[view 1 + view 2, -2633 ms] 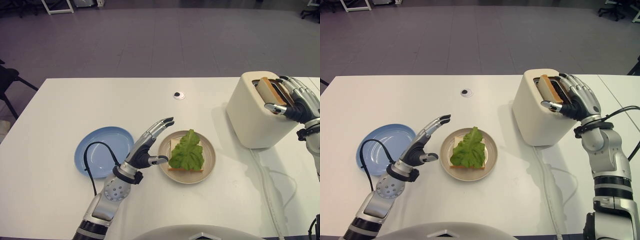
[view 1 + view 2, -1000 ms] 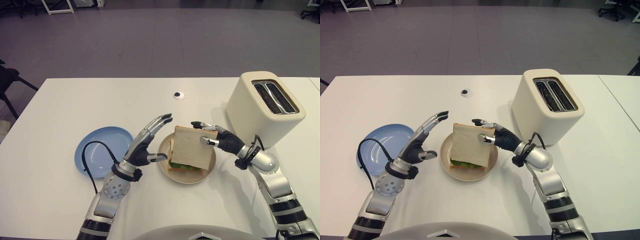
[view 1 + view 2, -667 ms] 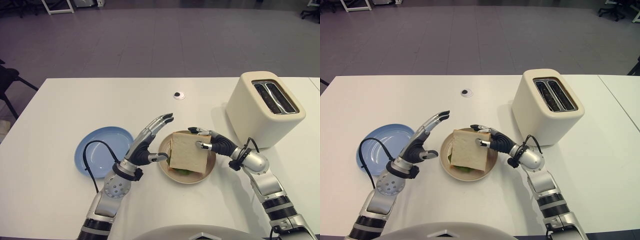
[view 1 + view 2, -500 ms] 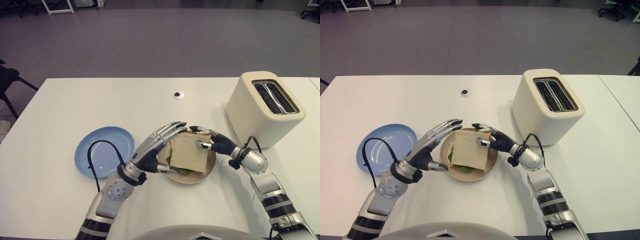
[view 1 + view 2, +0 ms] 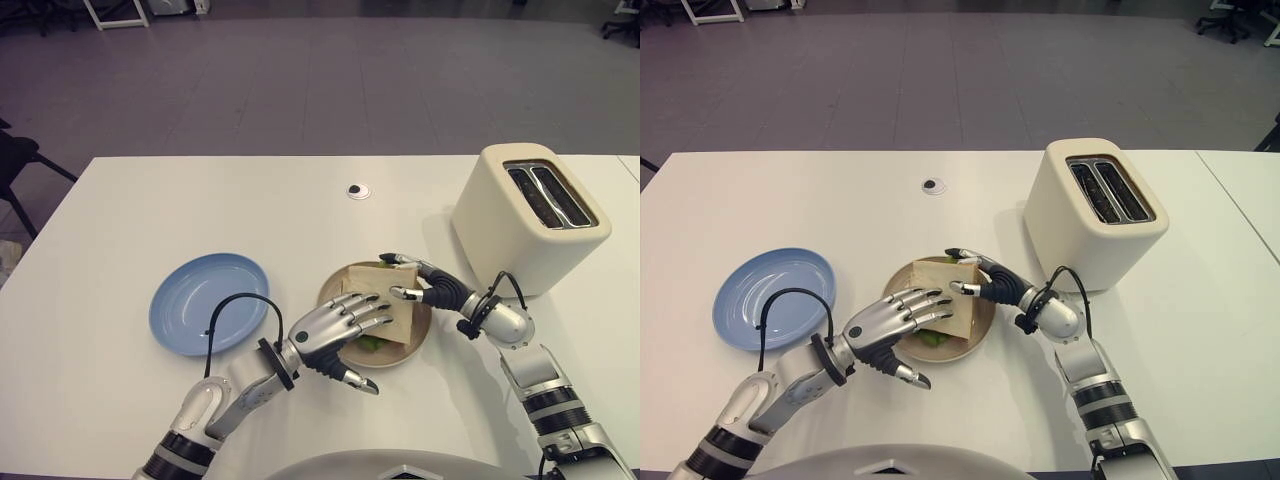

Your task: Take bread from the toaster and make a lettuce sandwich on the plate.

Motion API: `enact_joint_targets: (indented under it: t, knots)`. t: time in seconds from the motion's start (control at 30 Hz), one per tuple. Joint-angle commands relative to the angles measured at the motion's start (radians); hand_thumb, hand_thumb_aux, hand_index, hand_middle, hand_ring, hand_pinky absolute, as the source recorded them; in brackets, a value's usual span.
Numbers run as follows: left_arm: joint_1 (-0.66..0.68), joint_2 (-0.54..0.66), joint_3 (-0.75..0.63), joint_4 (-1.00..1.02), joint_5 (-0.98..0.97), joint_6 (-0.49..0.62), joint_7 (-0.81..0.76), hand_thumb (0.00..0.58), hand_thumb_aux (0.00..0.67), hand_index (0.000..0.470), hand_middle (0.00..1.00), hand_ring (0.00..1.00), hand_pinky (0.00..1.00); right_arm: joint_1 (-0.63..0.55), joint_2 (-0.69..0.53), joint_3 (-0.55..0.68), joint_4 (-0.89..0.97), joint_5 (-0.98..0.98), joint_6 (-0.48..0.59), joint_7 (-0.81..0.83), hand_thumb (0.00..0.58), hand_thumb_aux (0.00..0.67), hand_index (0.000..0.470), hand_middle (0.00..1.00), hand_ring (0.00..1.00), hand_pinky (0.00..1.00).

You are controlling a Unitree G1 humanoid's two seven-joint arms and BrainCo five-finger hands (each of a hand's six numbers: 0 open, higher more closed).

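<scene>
Left hand (image 5: pixel 335 330): palm down, fingers spread and only lightly bent, lying on the near-left part of the top bread slice (image 5: pixel 392 300). It grips nothing.
Right hand (image 5: pixel 432 290): comes in from the toaster (image 5: pixel 525 215) side, with fingertips closed on the slice's far-right edge.
Location: the slice lies on the tan plate (image 5: pixel 378 359), between the blue plate (image 5: pixel 205 315) and the toaster. Lettuce (image 5: pixel 369 343) shows under its near edge. Both toaster slots look empty.
Step (judged): final one, seating the top slice on the lettuce.
Next move (judged): let go on the right without dragging the slice, then lift the left hand straight up.
Orientation: slice flat, broad face up. It is nearly square, so no clear long axis. Its edges sit slightly askew to the table edge, with one corner toward the toaster.
</scene>
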Motion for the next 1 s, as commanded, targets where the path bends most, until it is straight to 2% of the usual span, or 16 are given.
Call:
enact_joint_targets:
  t: [0.03,0.2,0.4,0.53,0.7,0.8,0.9,0.93,0.97,1.0]
  knots:
    - [0.034,0.037,-0.046,0.065,-0.030,0.034,-0.101,0.000,0.000,0.000,0.00,0.00,0.00,0.002,0.008,-0.009,-0.004,-0.013,-0.019,-0.017,0.000,0.000,0.000,0.00,0.00,0.00]
    - [0.037,0.050,-0.071,0.082,-0.072,0.059,-0.126,0.000,0.000,0.000,0.00,0.00,0.00,-0.046,0.026,-0.100,0.001,-0.011,-0.037,-0.125,0.000,0.000,0.000,0.00,0.00,0.00]
    - [0.035,0.061,-0.088,0.082,-0.079,0.081,-0.132,0.000,0.000,0.000,0.00,0.00,0.00,-0.069,0.037,-0.165,-0.029,0.020,-0.086,-0.172,0.000,0.000,0.000,0.00,0.00,0.00]
    - [0.031,0.065,-0.085,0.068,-0.065,0.088,-0.106,0.000,0.000,0.000,0.00,0.00,0.00,-0.060,0.012,-0.169,-0.075,0.056,-0.138,-0.119,0.000,0.000,0.000,0.00,0.00,0.00]
    - [0.006,0.046,-0.021,-0.006,-0.079,0.074,-0.003,0.000,0.000,0.000,0.00,0.00,0.00,-0.022,-0.064,-0.170,-0.144,0.118,-0.217,0.000,0.000,0.000,0.000,0.00,0.00,0.00]
    - [0.007,-0.001,0.060,-0.128,-0.211,0.069,0.044,0.000,0.000,0.000,0.00,0.00,0.00,0.000,-0.120,-0.193,-0.161,0.174,-0.216,0.067,0.000,0.000,0.000,0.00,0.00,0.00]
    - [0.026,0.000,0.129,-0.245,-0.361,0.070,0.016,0.000,0.000,0.000,0.00,0.00,0.00,0.036,-0.181,-0.232,-0.199,0.202,-0.235,0.116,0.000,0.000,0.000,0.00,0.00,0.00]
    - [0.058,0.026,0.139,-0.283,-0.457,0.058,-0.020,0.000,0.000,0.000,0.00,0.00,0.00,0.050,-0.207,-0.236,-0.210,0.205,-0.249,0.140,0.116,0.071,0.050,0.19,0.19,0.19]
    - [0.112,0.070,0.148,-0.306,-0.532,0.046,-0.066,0.000,0.000,0.000,0.00,0.00,0.00,0.073,-0.236,-0.233,-0.224,0.203,-0.270,0.171,0.501,0.423,0.297,0.85,0.85,0.85]
    - [0.164,0.114,0.155,-0.315,-0.580,0.034,-0.110,0.000,0.000,0.000,0.45,0.45,0.45,0.098,-0.264,-0.226,-0.242,0.210,-0.284,0.207,0.557,0.536,0.376,1.00,1.00,1.00]
